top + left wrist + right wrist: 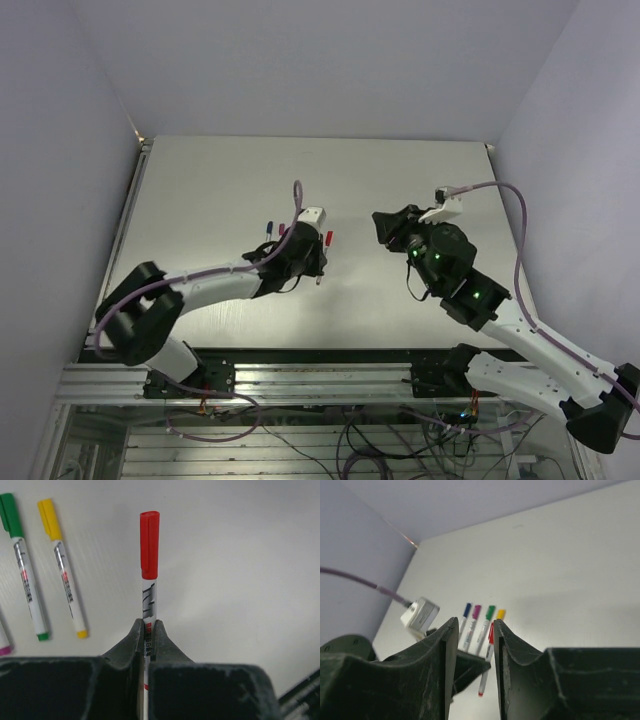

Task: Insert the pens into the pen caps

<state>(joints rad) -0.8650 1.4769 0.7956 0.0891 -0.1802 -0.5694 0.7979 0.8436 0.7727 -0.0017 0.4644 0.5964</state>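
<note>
Blue pen [466, 611], magenta pen [476, 612], green pen [25, 570] and yellow pen [64, 575] lie side by side on the table [240, 580]. Caps are fitted on the green and yellow ones. Just to their right, the left gripper [148, 630] is clenched on the barrel of the red pen [149, 592]; its red cap [149, 545] is seated and points away from the fingers. Further right, the right gripper [474, 625] stands parted, with nothing between its fingers, well apart from the pens.
</note>
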